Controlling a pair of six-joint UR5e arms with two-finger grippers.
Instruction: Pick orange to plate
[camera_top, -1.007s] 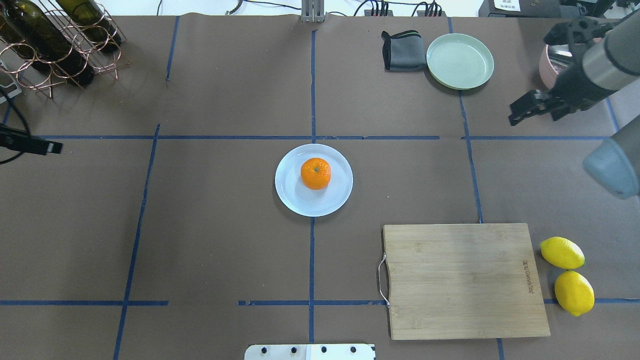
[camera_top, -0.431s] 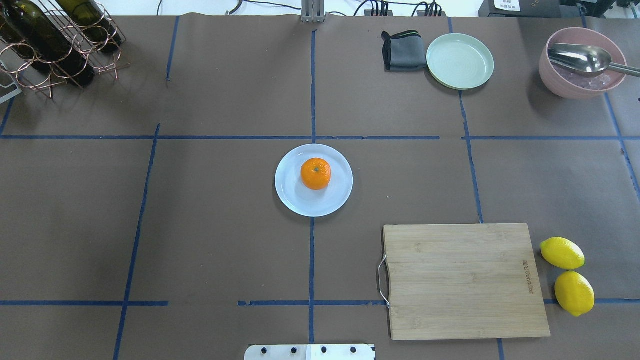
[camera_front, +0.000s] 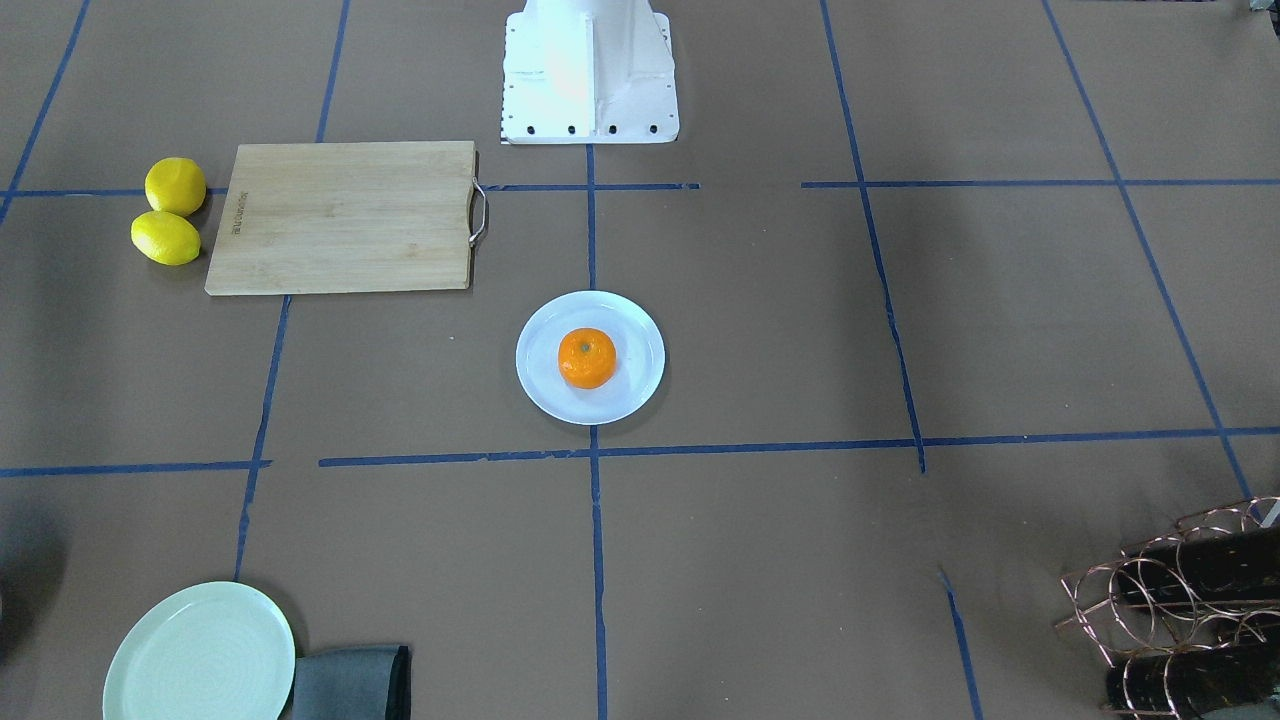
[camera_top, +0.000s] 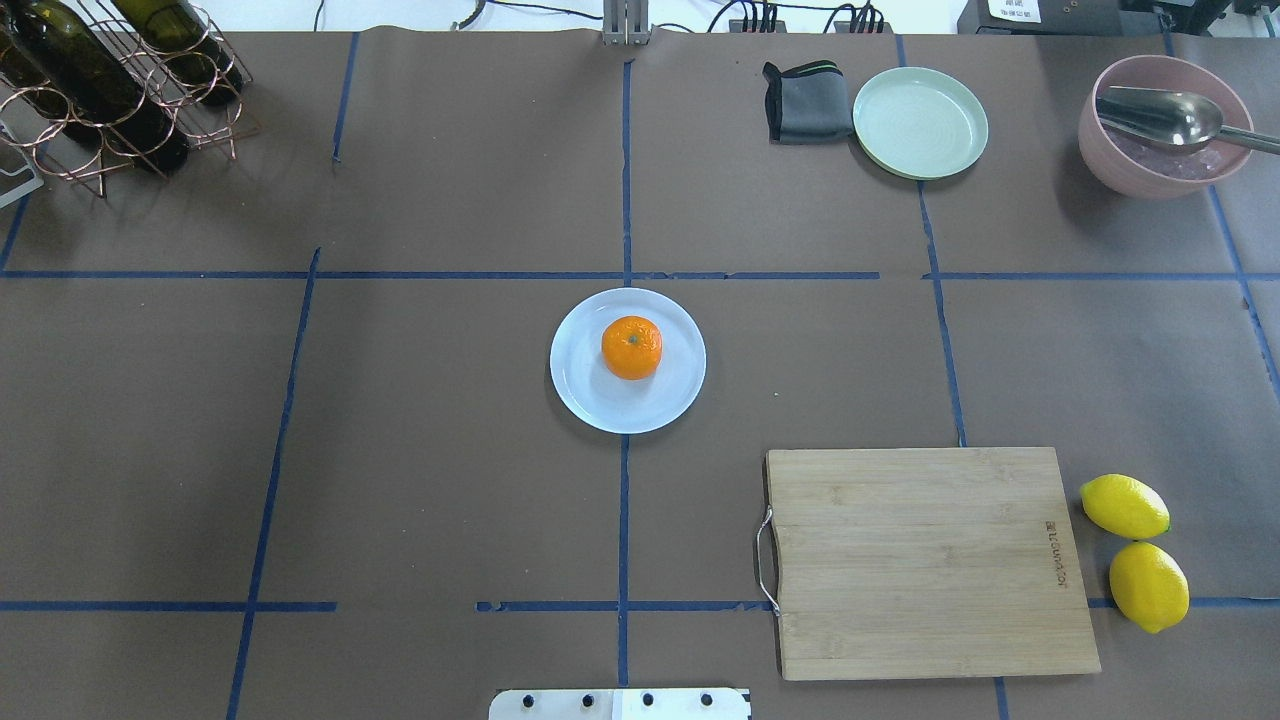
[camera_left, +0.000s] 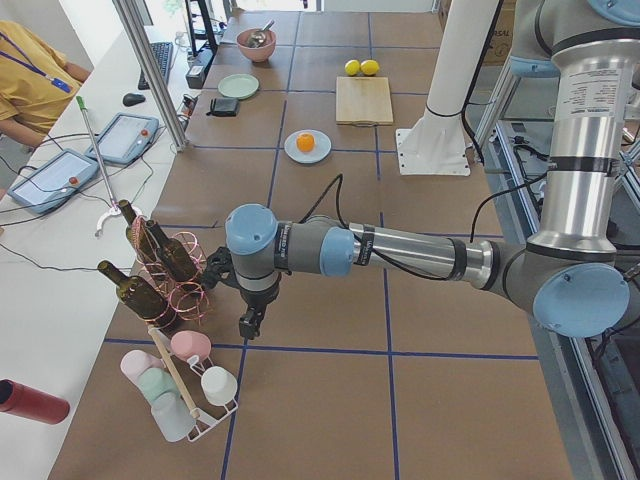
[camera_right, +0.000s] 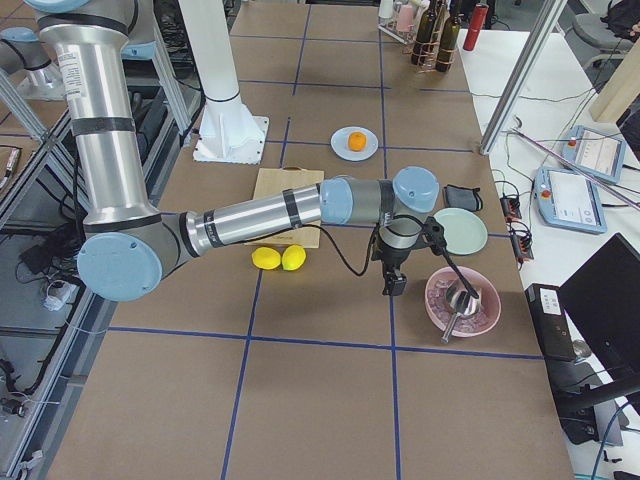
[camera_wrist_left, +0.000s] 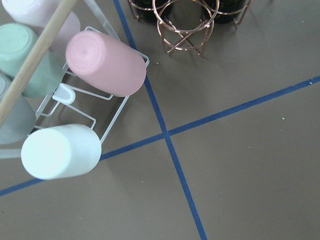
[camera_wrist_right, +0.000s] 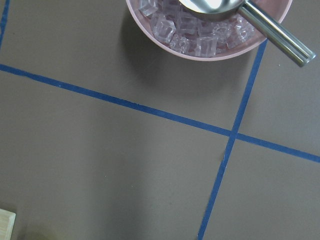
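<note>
The orange (camera_top: 631, 347) rests stem-up on the pale bluish-white plate (camera_top: 590, 400) at the table's middle, also seen in the front-facing view as orange (camera_front: 587, 357) on plate (camera_front: 540, 385). Nothing touches either. My left gripper (camera_left: 250, 325) shows only in the exterior left view, hanging high beside the bottle rack, far from the plate. My right gripper (camera_right: 393, 287) shows only in the exterior right view, next to the pink bowl. Both are open. Neither wrist view shows any fingers.
A wooden cutting board (camera_top: 930, 560) lies at the near right with two lemons (camera_top: 1135, 550) beside it. A pale green plate (camera_top: 920, 122), a grey cloth (camera_top: 805, 102) and a pink bowl (camera_top: 1110, 165) with ice and a scoop stand far right. A bottle rack (camera_top: 110, 90) fills the far left.
Both arms have left the overhead view: the right arm from over the pink bowl, the left gripper from the left edge. The orange and plate have not moved.
</note>
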